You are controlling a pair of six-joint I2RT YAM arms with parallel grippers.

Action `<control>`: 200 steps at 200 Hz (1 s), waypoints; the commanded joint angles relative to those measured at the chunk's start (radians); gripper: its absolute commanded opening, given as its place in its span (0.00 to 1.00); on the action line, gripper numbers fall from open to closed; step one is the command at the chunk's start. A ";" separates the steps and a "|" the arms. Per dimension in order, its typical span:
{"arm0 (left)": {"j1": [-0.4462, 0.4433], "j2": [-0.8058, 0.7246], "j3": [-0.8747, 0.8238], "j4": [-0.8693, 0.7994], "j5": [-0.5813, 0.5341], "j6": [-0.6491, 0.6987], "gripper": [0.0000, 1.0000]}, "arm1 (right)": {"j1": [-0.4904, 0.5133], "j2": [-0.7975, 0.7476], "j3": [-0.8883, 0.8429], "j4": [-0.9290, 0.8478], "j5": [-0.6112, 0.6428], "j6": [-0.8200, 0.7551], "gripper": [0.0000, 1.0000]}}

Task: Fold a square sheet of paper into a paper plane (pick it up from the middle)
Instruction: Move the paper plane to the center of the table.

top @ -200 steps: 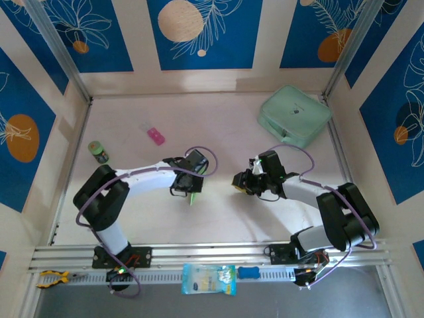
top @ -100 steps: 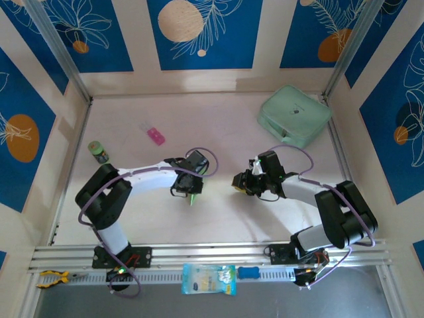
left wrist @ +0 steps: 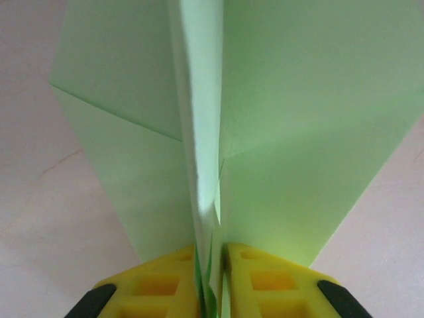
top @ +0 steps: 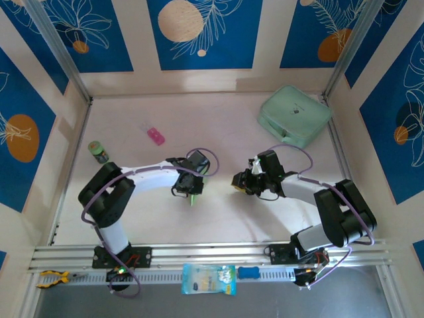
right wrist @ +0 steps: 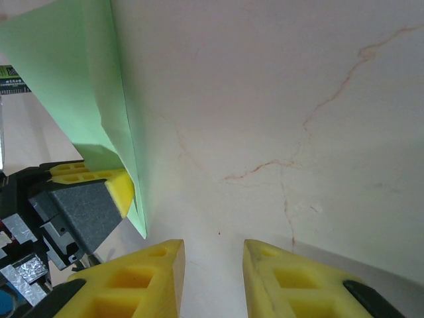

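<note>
The left gripper (left wrist: 212,281) is clenched on the paper plane (left wrist: 298,132). In the left wrist view, the folded layers of the centre crease are clamped between the two yellow fingers (left wrist: 159,281), with only a narrow slot left between them. The pale-green wings are spread to either side of the crease, and a diagonal fold line is seen on the left wing. The lower edges of the paper appear to lie on or just above the table (left wrist: 40,199); contact cannot be confirmed from this angle.

In the top external view, the left gripper (top: 191,191) is located near the centre of the table (top: 218,132). The paper plane (top: 193,199) is seen there as a small green sliver at the gripper tip. The right gripper (top: 237,183) is positioned near it, to the right.

The right gripper (right wrist: 212,265) is released. In the right wrist view, its fingers (right wrist: 139,278) are set apart, bare table (right wrist: 298,99) is seen between them, and nothing is grasped. The paper plane (right wrist: 73,79) is seen at the left of that view, apart from the right fingers.

The mint-green zip case (top: 295,116) is placed at the far right corner, well apart from both grippers.
</note>
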 commanded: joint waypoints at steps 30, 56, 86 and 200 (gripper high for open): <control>-0.028 0.081 0.018 -0.089 -0.028 -0.048 0.20 | 0.005 0.012 0.023 0.008 -0.020 0.004 0.30; -0.041 0.108 0.045 -0.142 -0.061 -0.081 0.23 | 0.003 0.018 0.015 0.021 -0.022 0.004 0.30; -0.049 0.131 0.063 -0.160 -0.048 -0.117 0.25 | 0.002 0.025 0.002 0.047 -0.032 0.005 0.30; -0.084 0.155 0.108 -0.227 -0.096 -0.231 0.36 | -0.040 0.013 -0.026 0.089 -0.081 -0.013 0.30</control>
